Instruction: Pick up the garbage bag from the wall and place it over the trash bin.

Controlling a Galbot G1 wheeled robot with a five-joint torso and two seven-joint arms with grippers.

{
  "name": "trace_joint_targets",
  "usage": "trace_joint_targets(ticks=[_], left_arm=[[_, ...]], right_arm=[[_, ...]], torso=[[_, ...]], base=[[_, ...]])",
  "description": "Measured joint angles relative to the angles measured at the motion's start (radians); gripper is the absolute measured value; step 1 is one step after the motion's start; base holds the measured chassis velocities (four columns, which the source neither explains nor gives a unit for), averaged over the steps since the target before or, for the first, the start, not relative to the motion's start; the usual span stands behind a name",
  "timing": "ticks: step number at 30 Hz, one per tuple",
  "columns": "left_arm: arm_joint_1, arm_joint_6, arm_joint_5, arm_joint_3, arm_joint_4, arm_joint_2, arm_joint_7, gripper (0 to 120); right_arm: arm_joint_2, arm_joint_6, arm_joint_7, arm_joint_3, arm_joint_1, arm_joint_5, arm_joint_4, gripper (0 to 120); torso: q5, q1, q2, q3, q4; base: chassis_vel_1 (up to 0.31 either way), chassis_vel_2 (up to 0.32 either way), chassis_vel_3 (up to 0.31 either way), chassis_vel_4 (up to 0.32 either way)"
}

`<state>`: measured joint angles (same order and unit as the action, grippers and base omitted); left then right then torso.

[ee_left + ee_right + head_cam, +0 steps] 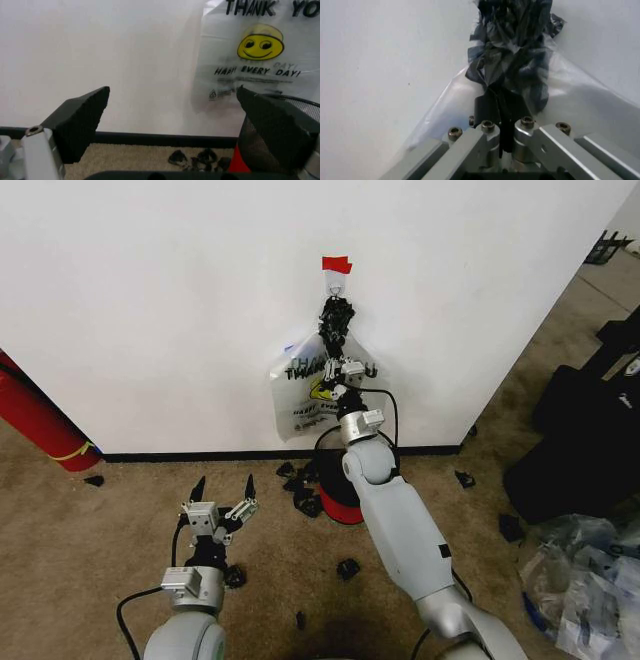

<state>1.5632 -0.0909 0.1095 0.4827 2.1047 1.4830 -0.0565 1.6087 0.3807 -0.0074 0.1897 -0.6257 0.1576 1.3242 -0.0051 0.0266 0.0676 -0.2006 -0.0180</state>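
While I am scanning from the left, a red cylinder [35,420] is lying against the wall [150,300] at the far edge, its low end on the carpet [90,520]. Next, the left gripper [222,495] is hovering low over the carpet, well apart from the wall, and its two dark fingers [80,120] are standing wide apart with nothing between them. Past those fingers, the left wrist view is looking at the black baseboard [150,138] and the mesh rim of the trash bin [300,100].

In the head view the bin [338,502] is sitting on the carpet close to the baseboard, its red band partly hidden behind the right forearm, with small black scraps [300,480] scattered around it.

Directly above the bin, a clear bag [305,395] printed with black "THANK YOU" and a yellow smiley is hanging flat on the wall, just under a strip of red tape [336,265]. The right gripper [330,346] is reaching up to the bag's dark, bunched neck [512,56], and its pads are pinching shut on that crumpled plastic.

Farther right, a pile of crinkly clear bags with blue patches [590,580] is lying on the floor.
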Motion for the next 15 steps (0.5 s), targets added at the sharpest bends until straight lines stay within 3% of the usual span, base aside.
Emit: trace_joint_targets(ticks=[15], left_arm=[[0.004, -0.01, 0.0, -0.013, -0.002, -0.009, 0.001, 100]], right_arm=[[0.0, -0.002, -0.011, 0.022, -0.199, -0.008, 0.137, 0]], torso=[[0.0, 0.0, 0.0, 0.0, 0.0001]], base=[[0.0, 0.0, 0.0, 0.0]])
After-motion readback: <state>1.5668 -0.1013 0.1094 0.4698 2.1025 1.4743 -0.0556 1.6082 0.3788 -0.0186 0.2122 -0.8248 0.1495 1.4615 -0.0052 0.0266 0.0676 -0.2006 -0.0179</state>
